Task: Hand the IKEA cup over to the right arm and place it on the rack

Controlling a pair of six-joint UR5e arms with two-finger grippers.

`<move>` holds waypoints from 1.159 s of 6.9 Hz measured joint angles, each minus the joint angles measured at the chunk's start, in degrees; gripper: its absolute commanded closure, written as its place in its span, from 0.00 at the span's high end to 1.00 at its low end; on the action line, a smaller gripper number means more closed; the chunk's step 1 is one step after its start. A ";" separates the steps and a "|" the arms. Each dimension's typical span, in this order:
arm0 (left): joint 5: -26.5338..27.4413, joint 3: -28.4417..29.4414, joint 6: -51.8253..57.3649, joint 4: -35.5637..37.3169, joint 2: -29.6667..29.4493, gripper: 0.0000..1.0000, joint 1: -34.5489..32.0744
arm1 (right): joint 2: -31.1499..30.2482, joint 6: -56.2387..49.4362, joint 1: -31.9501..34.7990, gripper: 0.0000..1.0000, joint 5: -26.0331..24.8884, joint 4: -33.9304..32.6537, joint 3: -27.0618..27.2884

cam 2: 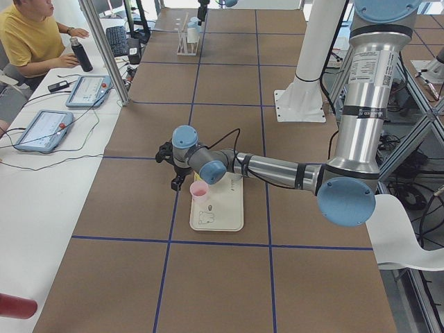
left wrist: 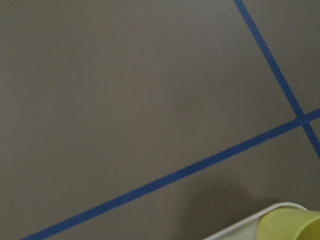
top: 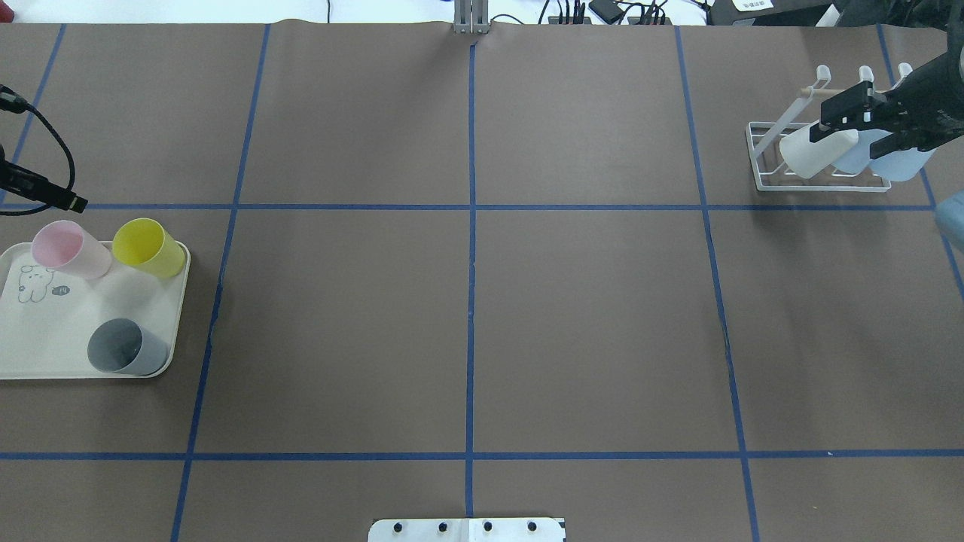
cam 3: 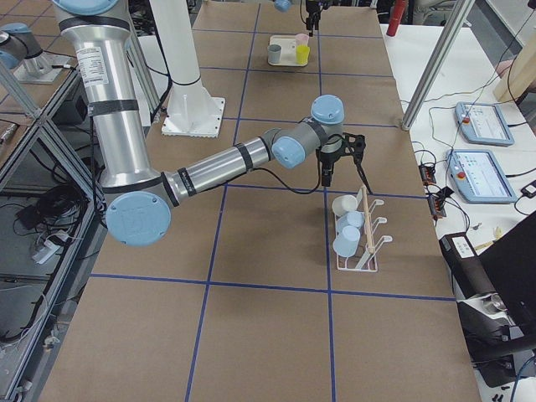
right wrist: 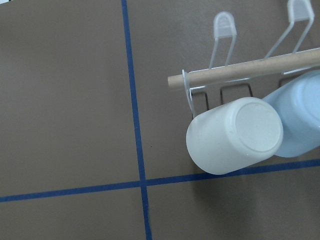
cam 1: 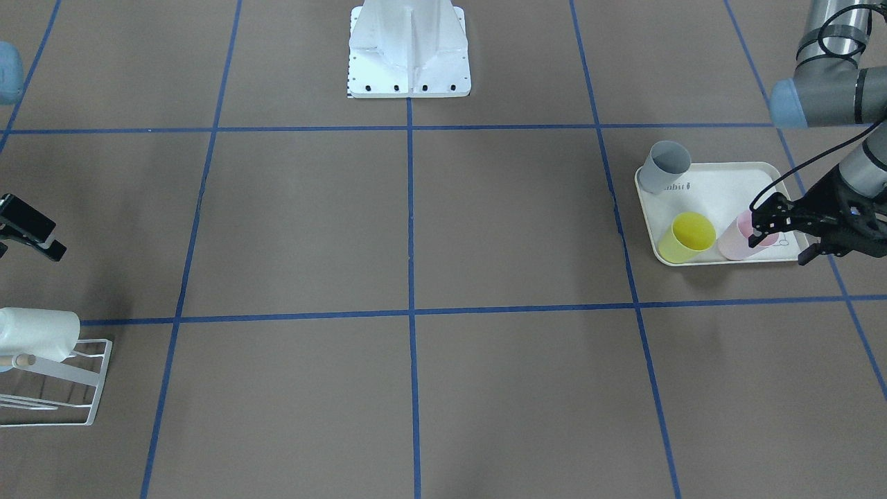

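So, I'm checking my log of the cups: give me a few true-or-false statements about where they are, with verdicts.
1. The pink cup, yellow cup and grey cup all stand on the tray. True.
2. The rack is bare. False: a white cup and two light blue cups hang on it.
3. The grey cup lies on its side. False: it stands upright, mouth up.
4. The left gripper is at the pink cup. True.

Six cups: pink (top: 69, 250), yellow (top: 149, 247), grey (top: 126, 348) on one tray (top: 45, 339) beside left gripper (cam 1: 777, 237); white (top: 809, 150) plus two pale-blue (top: 907, 162) on one rack (right wrist: 250, 71) below right gripper (top: 847, 120).
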 measured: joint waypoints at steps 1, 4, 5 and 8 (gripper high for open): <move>1.43 -0.84 -0.14 0.03 1.92 0.88 0.09 | -0.06 0.00 0.00 0.99 0.01 0.00 0.09; 4.73 -0.17 -0.51 0.00 2.89 0.83 0.54 | -0.76 -0.02 0.00 0.99 0.11 0.00 0.18; 4.70 -0.07 -0.55 0.00 2.89 0.82 0.83 | -0.80 -0.02 0.00 0.99 0.09 0.00 0.17; 4.59 1.40 -0.53 -0.36 2.90 0.00 3.00 | -0.86 -0.07 0.00 0.99 0.09 0.00 0.14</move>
